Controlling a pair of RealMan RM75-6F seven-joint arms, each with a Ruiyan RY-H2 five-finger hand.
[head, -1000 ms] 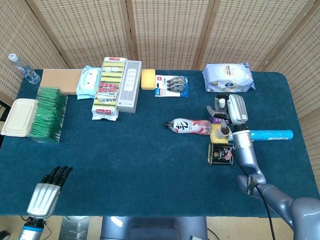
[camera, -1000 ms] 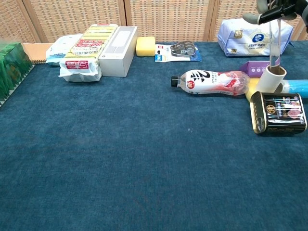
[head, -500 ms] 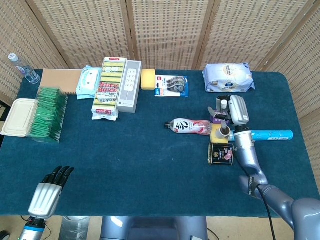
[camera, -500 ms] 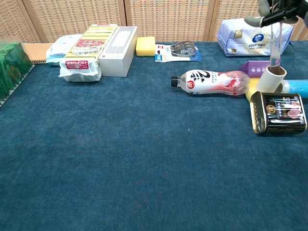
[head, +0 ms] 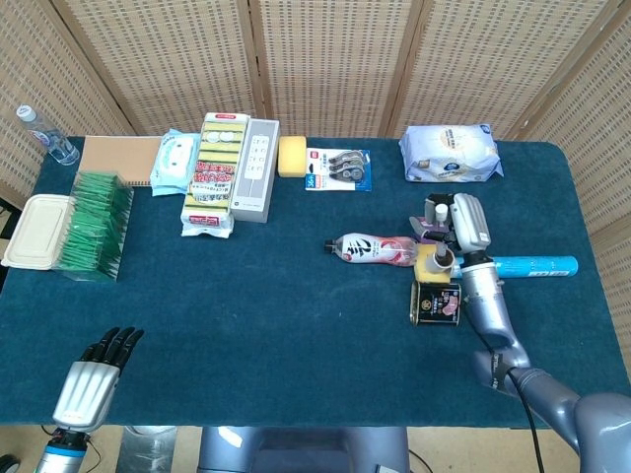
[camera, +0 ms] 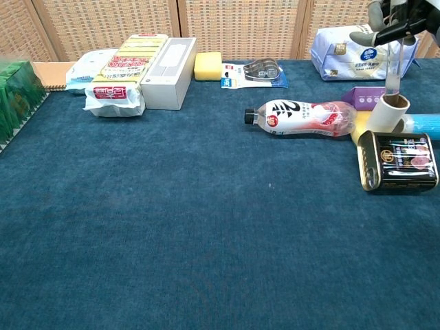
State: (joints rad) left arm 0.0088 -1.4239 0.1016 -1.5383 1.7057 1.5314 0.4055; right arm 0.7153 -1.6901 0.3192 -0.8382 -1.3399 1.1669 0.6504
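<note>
My right hand hovers over a cardboard roll that stands upright on a yellow sponge. In the chest view its fingers pinch a clear strip that runs straight down to the roll. A dark tin can lies on its side just in front of the roll, and a pink-labelled bottle lies to its left. My left hand hovers over the table at the near left edge, fingers straight and holding nothing.
A purple box and a blue tube lie beside the roll. A wipes pack sits at the back right. Boxes, a yellow sponge and tape dispensers line the back; green packets lie far left.
My right hand has drifted slightly to the right, still pinching the clear strip. The left hand has stayed where it was.
</note>
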